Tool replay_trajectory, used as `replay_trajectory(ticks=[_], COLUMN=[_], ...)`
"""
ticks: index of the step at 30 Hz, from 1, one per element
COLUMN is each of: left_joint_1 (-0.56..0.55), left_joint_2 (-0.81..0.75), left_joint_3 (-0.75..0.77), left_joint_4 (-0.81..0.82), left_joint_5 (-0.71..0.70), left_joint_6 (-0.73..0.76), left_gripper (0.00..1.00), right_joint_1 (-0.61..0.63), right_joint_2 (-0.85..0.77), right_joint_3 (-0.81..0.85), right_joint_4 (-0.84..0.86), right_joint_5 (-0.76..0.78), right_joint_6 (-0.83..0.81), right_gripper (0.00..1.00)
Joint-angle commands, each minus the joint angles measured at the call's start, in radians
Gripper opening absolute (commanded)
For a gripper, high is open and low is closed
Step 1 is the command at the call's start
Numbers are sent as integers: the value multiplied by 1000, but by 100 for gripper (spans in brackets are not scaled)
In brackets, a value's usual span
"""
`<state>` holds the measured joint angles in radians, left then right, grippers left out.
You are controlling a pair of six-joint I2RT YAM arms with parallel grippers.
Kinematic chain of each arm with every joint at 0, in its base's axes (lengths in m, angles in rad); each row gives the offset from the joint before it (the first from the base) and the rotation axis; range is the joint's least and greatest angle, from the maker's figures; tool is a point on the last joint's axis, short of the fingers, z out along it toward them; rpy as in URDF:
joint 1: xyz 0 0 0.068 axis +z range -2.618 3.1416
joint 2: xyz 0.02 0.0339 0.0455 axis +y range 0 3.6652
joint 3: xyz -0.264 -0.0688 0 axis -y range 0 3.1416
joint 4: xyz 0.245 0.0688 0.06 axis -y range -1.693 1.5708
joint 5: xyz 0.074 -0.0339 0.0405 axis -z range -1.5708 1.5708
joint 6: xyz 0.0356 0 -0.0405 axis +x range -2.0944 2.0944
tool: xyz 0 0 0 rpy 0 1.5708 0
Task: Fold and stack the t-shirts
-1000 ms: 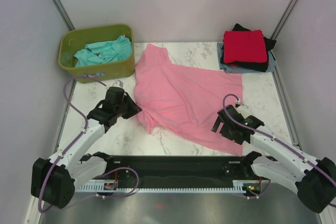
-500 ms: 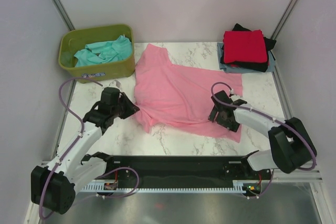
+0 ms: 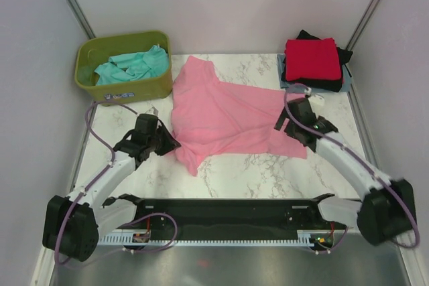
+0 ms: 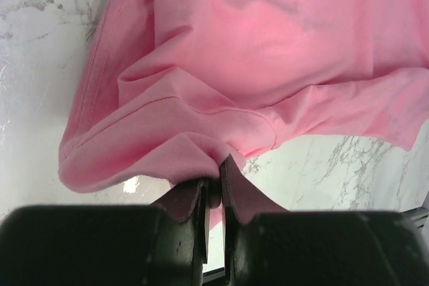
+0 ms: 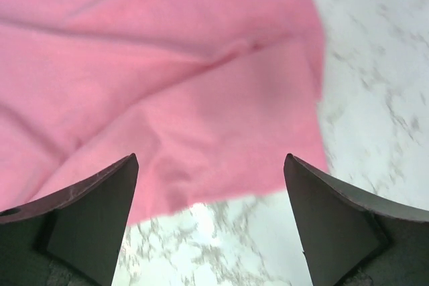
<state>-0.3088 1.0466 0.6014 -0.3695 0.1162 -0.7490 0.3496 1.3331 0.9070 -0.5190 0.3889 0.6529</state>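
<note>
Now left gripper (image 4: 213, 180) clamped on pink t-shirt (image 4: 268, 45) fold; right gripper (image 5: 209, 163) spread wide, over its hem.

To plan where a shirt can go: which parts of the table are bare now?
Bare marble: the near strip between the pink t-shirt and the black base rail; a small far patch between the shirt's far edge and the folded stack. The middle is crowded.
</note>
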Motion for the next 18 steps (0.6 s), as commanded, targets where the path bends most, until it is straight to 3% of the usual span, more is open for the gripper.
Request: replay_trajectory(ticks=[1,4,8,18], left_joint_1=[5,2,2,4], left_joint_2=[-4,10,-8,-51], left_joint_3=[-17,-17,-15,-51], left_joint_4=[86,101,95,81], left_joint_5=[31,45,57,42], left_joint_6=[-18,-18,-6,0], left_gripper=[14,14,13,13], right_joint_1=[-3,-15,-159,-224], right_joint_2=[-263,-353,-356,-224], right_joint_3=[-193,-292,-391,-457], right_joint_4=[-150,-151,-99,74], right_joint_5=[35,7,-62,-105], right_joint_6=[196,272,246,185], right_gripper=[98,98,93,82])
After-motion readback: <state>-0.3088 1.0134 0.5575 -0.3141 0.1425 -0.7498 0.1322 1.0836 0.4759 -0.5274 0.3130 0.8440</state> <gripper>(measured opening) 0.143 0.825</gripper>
